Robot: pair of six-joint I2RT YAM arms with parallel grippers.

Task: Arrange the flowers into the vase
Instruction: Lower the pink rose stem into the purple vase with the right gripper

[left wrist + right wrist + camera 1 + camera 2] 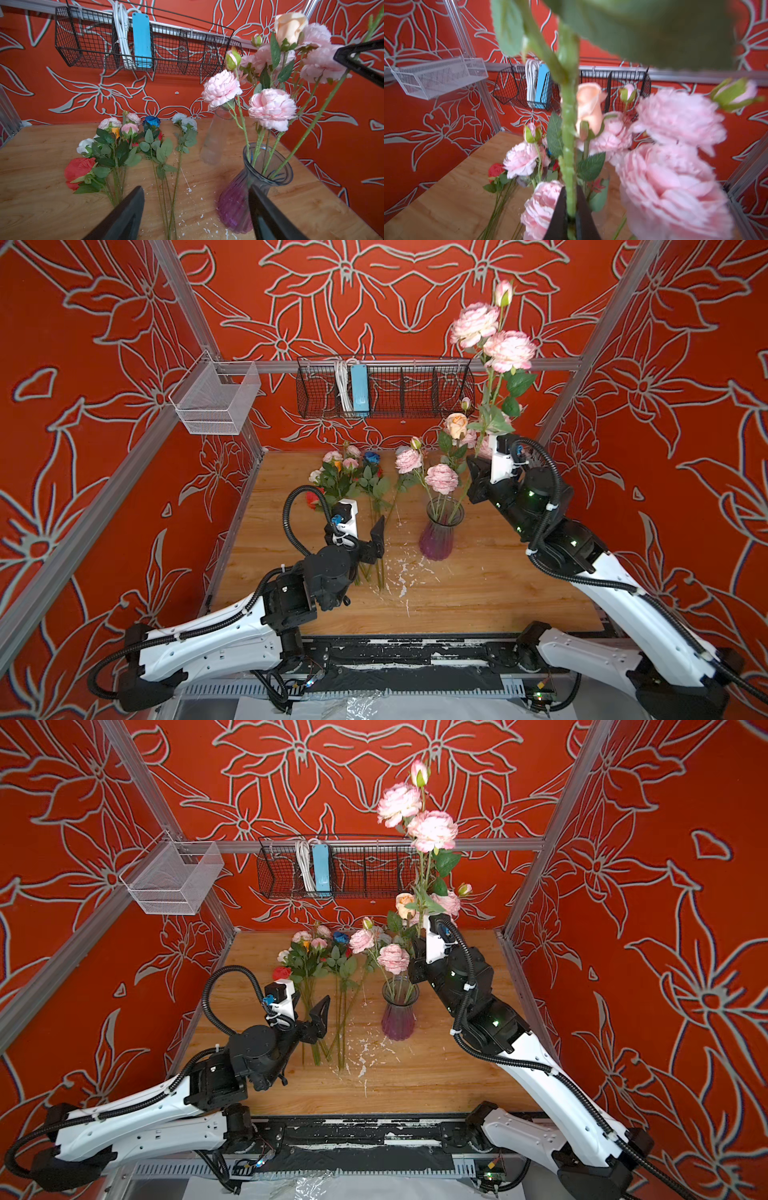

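Observation:
A purple glass vase [438,537] [398,1017] [249,197] stands mid-table with several pink flowers [441,479] in it. My right gripper [473,464] [570,191] is shut on the green stem [568,124] of a tall pink peony spray [494,339] [419,817], held upright above the vase. In the left wrist view that stem [311,124] slants down into the vase mouth. More flowers [345,477] [116,143], among them a red bloom [79,170] and a blue one [151,121], lie on the table left of the vase. My left gripper [374,541] [196,207] hovers open and empty over their stems.
A frosted clear vase [216,137] stands behind the purple one. A black wire basket [384,391] with a blue power strip hangs on the back wall, and a white mesh basket [216,398] on the left rail. White flecks [399,572] litter the wooden table [478,597].

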